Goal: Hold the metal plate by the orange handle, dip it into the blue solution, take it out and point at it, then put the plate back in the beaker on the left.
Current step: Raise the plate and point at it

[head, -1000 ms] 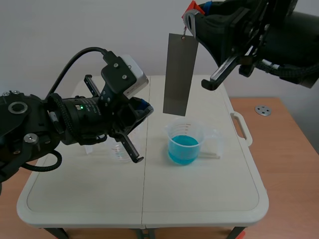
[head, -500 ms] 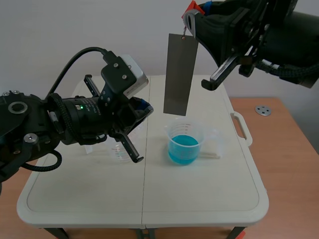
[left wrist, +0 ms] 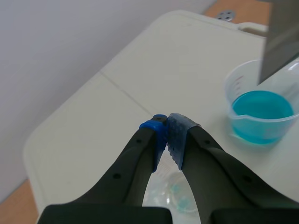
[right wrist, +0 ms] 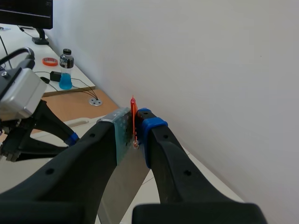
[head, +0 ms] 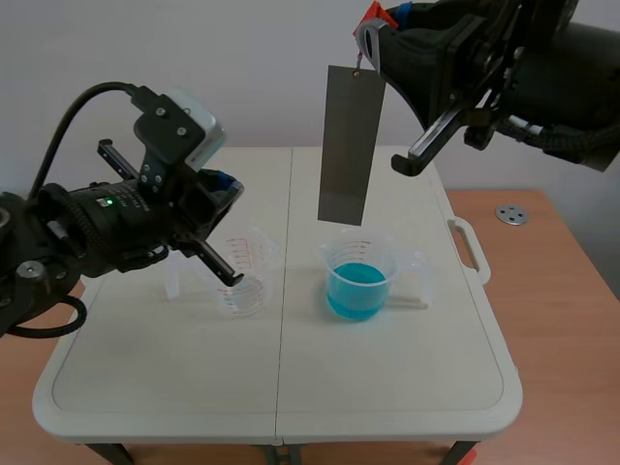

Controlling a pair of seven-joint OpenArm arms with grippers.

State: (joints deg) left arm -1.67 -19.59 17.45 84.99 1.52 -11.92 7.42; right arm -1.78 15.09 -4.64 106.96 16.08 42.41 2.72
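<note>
The grey metal plate [head: 349, 145] hangs upright above the beaker of blue solution [head: 360, 279], its lower edge just over the rim. My right gripper [head: 373, 29], raised at the top right, is shut on the plate's orange handle [right wrist: 134, 114], with the plate [right wrist: 119, 186] hanging below the fingers. My left gripper [head: 225, 189] hovers shut and holding nothing over the empty clear beaker [head: 247, 279] on the left. Seen from the left wrist, its pads [left wrist: 161, 133] meet; the empty beaker [left wrist: 175, 198] lies under them and the blue beaker [left wrist: 261, 116] stands ahead to the side.
The white folding table [head: 281, 387] has a carry handle [head: 470, 250] at its right edge. A small metal disc [head: 511, 215] lies on the wooden desk beyond. In the right wrist view, a bottle with blue liquid [right wrist: 66, 77] stands on a far desk.
My left arm has drawn back to the left, away from the plate, uncovering the empty beaker. The right arm and the plate have kept still.
</note>
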